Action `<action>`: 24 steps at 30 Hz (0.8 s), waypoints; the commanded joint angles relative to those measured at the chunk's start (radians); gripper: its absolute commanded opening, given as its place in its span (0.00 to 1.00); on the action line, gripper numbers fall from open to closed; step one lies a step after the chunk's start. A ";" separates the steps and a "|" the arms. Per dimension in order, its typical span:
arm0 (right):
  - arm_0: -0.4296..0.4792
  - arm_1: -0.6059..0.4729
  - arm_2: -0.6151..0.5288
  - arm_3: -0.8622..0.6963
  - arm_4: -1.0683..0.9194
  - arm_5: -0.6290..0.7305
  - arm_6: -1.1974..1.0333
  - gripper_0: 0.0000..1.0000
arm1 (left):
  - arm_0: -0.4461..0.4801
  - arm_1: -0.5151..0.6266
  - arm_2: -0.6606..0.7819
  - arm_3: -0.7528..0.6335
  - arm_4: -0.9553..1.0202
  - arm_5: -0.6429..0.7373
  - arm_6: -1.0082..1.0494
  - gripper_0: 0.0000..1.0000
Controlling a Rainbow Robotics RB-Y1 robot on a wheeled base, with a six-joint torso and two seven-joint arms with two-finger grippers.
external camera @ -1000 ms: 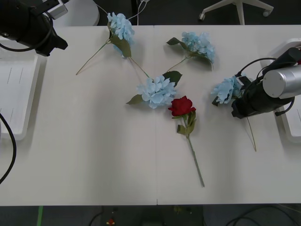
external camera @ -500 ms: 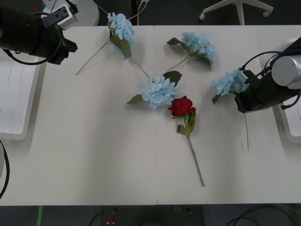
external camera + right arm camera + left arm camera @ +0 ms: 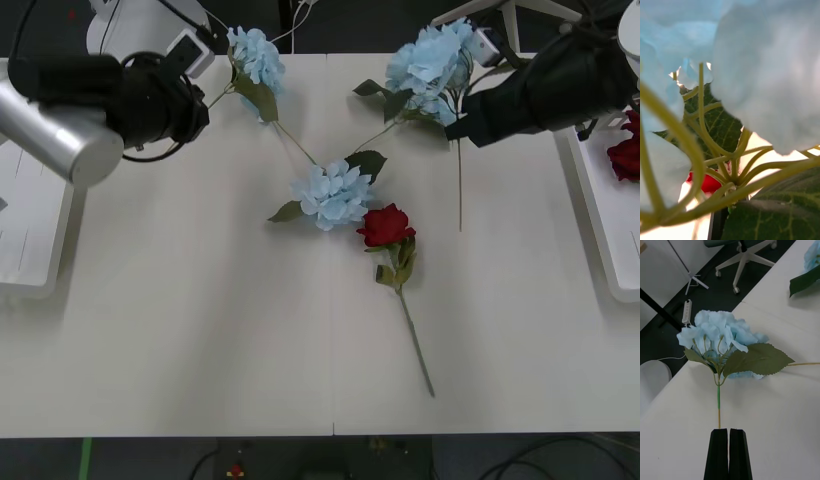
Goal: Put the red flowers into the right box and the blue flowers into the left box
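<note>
My right gripper (image 3: 462, 128) is shut on a blue flower (image 3: 435, 52) held above the far middle of the table, its thin stem hanging down. Up close its petals (image 3: 763, 67) and green stalks crowd the right wrist view. It partly hides another blue flower (image 3: 437, 104) lying beneath. More blue flowers lie at the far left (image 3: 256, 56) and in the centre (image 3: 335, 192). One red flower (image 3: 387, 225) lies beside the centre bloom. Red flowers (image 3: 625, 150) sit in the right box (image 3: 600, 235). My left gripper (image 3: 729, 450), shut and holding nothing, is above the far-left flower's stem (image 3: 718, 405). The left box (image 3: 30, 240) is at the left edge.
The table's near half is bare white surface except for the lying red flower's stem. An office chair base (image 3: 747, 257) and a power strip (image 3: 687, 311) stand on the dark floor beyond the far table edge.
My right arm has lifted its blue flower off the table and carried it toward the far edge and leftward. My left arm has swung right, toward the far-left blue flower.
</note>
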 commanded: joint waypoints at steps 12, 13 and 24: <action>-0.229 0.200 -0.016 -0.029 -0.154 -0.120 0.171 0.00 | 0.000 0.201 -0.175 -0.020 -0.433 -0.323 0.653 1.00; -0.236 0.217 -0.017 -0.029 -0.154 -0.130 0.176 0.00 | 0.000 0.205 -0.185 -0.009 -0.499 -0.372 0.780 1.00; -0.267 0.309 -0.017 -0.029 -0.149 -0.264 0.212 0.00 | -0.097 0.125 -0.193 0.504 -0.860 -1.286 1.087 1.00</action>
